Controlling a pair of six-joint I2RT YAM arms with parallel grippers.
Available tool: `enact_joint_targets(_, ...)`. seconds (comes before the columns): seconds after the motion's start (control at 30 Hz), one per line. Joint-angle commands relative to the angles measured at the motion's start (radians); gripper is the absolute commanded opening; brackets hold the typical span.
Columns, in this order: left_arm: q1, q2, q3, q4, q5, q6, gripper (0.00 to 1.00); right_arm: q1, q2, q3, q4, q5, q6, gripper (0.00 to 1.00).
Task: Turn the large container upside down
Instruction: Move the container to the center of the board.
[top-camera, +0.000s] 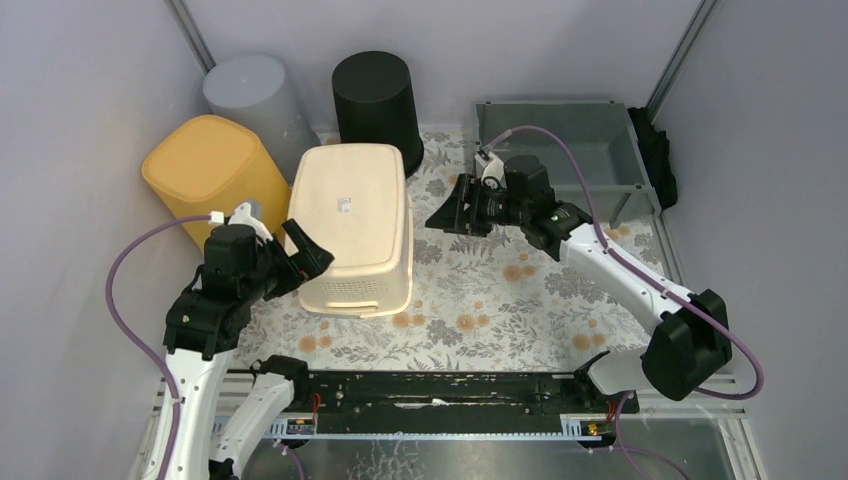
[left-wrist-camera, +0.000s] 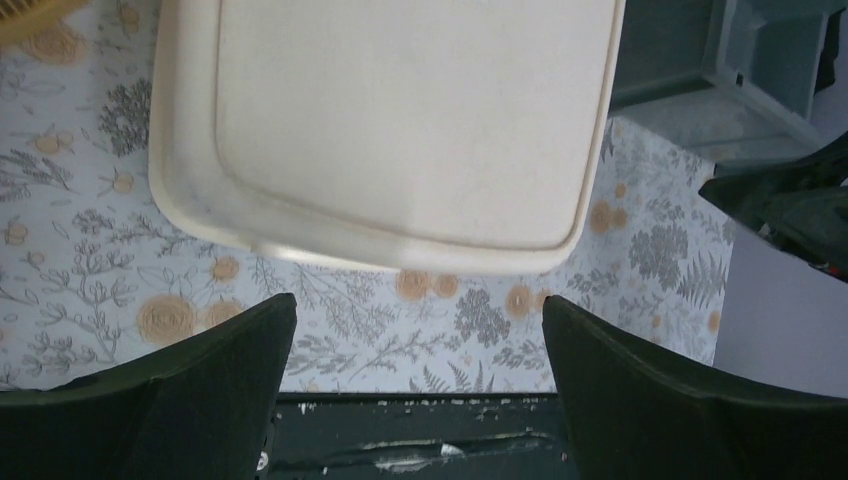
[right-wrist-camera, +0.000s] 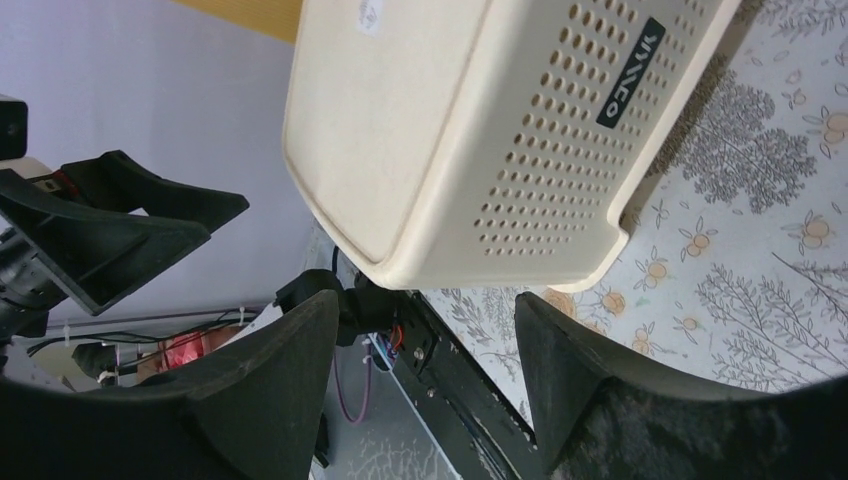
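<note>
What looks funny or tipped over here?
The cream perforated basket sits bottom up, rim on the floral mat. The yellow bin, grey bin and black bin behind it look bottom up too. Nothing looks spilled or broken.

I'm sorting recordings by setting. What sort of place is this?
Likely a robot test cell, not a home: plain grey walls enclose a flowery tablecloth, and a left arm and right arm are mounted at its near edge.
</note>
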Motion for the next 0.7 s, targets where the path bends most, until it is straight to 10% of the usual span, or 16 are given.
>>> enact_joint_targets(0.0, -0.003, -0.011, 0.011, -0.095, 0.080, 0.013, 1.00, 0.007, -0.033, -0.018, -0.019, 0.012, -0.002, 0.72)
enact_joint_targets(0.67, -0.002, -0.001, -0.203, 0.086, 0.153, -0.016, 1.00, -0.003, 0.030, 0.277, -0.310, 0.145, -0.186, 0.73)
